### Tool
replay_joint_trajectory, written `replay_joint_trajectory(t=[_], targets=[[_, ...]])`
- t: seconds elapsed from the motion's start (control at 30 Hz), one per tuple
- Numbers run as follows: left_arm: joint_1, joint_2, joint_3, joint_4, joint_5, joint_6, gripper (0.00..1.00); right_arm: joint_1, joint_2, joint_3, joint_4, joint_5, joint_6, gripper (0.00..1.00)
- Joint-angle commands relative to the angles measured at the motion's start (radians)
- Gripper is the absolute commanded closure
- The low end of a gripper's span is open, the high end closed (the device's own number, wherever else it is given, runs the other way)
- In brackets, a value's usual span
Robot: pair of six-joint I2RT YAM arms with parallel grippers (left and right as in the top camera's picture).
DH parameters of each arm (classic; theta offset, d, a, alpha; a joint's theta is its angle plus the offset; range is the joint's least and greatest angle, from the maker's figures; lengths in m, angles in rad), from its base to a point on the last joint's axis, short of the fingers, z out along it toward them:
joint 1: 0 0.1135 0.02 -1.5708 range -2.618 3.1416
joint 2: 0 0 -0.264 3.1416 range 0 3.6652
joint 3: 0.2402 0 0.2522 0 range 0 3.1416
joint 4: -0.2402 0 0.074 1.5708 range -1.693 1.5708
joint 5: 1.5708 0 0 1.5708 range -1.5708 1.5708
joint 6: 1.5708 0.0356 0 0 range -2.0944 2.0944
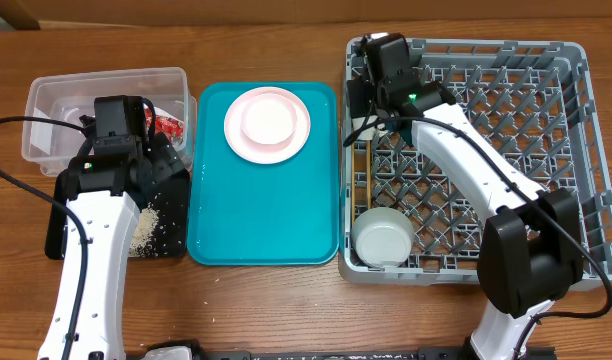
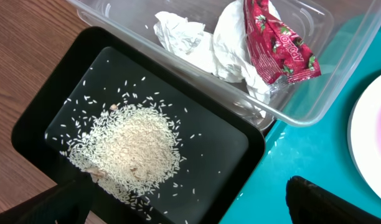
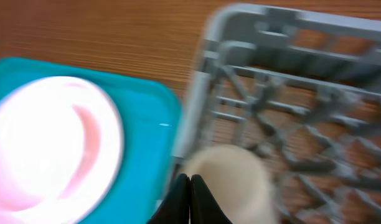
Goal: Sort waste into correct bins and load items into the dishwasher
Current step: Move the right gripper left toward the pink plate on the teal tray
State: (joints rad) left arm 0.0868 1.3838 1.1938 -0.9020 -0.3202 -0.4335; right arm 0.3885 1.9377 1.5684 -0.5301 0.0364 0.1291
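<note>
The clear tub (image 1: 46, 110) holds the white napkin (image 2: 197, 43) and the red wrapper (image 2: 277, 43). Rice (image 2: 128, 149) lies in the black tray (image 2: 234, 149). My left gripper (image 2: 184, 186) is open and empty over the tray's corner by the teal tray. The pink plate (image 1: 234, 135) carries the pink bowl (image 1: 267, 118). My right gripper (image 3: 190, 180) is shut, low at the dish rack's (image 1: 506, 70) far left corner, with the small white cup (image 3: 231, 180) just behind its tips. The white bowl (image 1: 381, 238) sits in the rack's front left. Thin chopsticks (image 1: 364, 180) seem to lie along its left wall.
The teal serving tray (image 1: 266, 210) lies between the bins and the rack. A few rice grains (image 1: 218, 268) lie on the wood in front of the trays. The right wrist view is blurred by motion.
</note>
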Motion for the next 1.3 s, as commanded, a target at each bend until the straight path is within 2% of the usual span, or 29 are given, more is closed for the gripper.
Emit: replay_joint_trajectory(t=[0.0,0.13,0.4,0.53,0.67,1.27], targets=[[0.003,-0.010,0.011,0.001,0.007,0.011,0.00,0.028,-0.035,0.004,0.020,-0.189,0.001,0.96],[0.003,-0.010,0.011,0.001,0.007,0.011,0.00,0.037,-0.028,0.004,-0.002,-0.125,0.001,0.96],[0.003,-0.010,0.011,0.001,0.007,0.011,0.00,0.037,0.002,0.003,-0.145,-0.124,0.001,0.95],[0.003,-0.010,0.011,0.001,0.007,0.011,0.00,0.037,0.004,0.003,-0.190,-0.124,0.001,0.87],[0.003,-0.010,0.011,0.001,0.007,0.011,0.00,0.037,0.004,0.003,-0.210,-0.124,0.001,0.84],[0.003,-0.010,0.011,0.001,0.007,0.011,0.00,0.037,0.004,0.003,-0.369,-0.172,0.058,0.82]])
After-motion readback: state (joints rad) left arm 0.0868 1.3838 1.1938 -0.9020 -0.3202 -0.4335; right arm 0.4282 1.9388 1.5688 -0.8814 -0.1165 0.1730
